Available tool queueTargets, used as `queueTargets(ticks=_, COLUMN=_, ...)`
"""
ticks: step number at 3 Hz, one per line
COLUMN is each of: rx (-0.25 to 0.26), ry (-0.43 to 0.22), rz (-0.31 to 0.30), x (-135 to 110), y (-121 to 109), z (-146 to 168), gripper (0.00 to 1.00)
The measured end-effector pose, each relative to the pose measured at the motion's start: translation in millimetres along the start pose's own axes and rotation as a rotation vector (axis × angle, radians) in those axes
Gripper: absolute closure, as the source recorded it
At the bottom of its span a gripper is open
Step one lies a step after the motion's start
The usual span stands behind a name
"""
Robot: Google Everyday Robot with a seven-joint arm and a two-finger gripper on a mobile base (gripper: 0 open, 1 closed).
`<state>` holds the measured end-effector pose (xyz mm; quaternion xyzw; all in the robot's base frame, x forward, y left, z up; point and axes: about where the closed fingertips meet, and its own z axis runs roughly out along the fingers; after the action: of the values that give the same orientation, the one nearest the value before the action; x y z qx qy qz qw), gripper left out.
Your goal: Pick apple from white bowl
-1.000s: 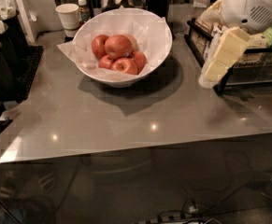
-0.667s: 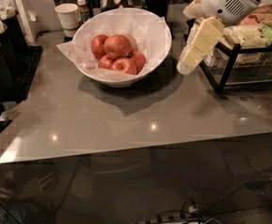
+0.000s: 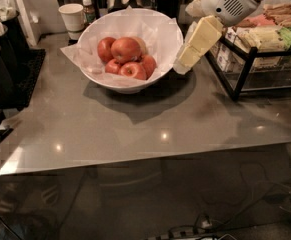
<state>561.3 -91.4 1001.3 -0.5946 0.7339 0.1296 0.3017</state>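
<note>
A large white bowl (image 3: 161,59) lined with crinkled white paper stands at the back of the grey counter. Several red apples (image 3: 125,50) lie piled in it. My gripper (image 3: 185,64), with cream-coloured fingers (image 3: 199,40), hangs from the white arm at the upper right. Its tip is just right of the bowl's right rim, above the counter, and it holds nothing.
A small white paper cup (image 3: 72,17) and a small bottle (image 3: 88,9) stand behind the bowl on the left. A black wire rack (image 3: 245,64) with packaged snacks stands at the right. Dark equipment (image 3: 5,59) lines the left edge. The counter's front edge (image 3: 135,160) crosses the middle.
My gripper has moved left from in front of the wire rack towards the bowl's right rim. The bowl and apples have not moved.
</note>
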Motion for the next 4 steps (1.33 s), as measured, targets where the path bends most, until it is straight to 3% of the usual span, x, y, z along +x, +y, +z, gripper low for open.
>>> queueTargets(ticks=1, rx=-0.044, ry=-0.032, rz=-0.003, x=-26, y=-11, z=33, gripper=0.0)
queueTargets(ticks=2, rx=-0.135, ry=-0.029, rz=-0.07, x=-48, y=-13, z=58, gripper=0.0)
queueTargets(ticks=3, rx=-0.141, ry=-0.026, rz=-0.071, x=-49, y=-11, z=58, gripper=0.0)
queueTargets(ticks=4, rx=-0.093, ry=-0.068, rz=-0.031, x=-54, y=-26, z=69, gripper=0.0)
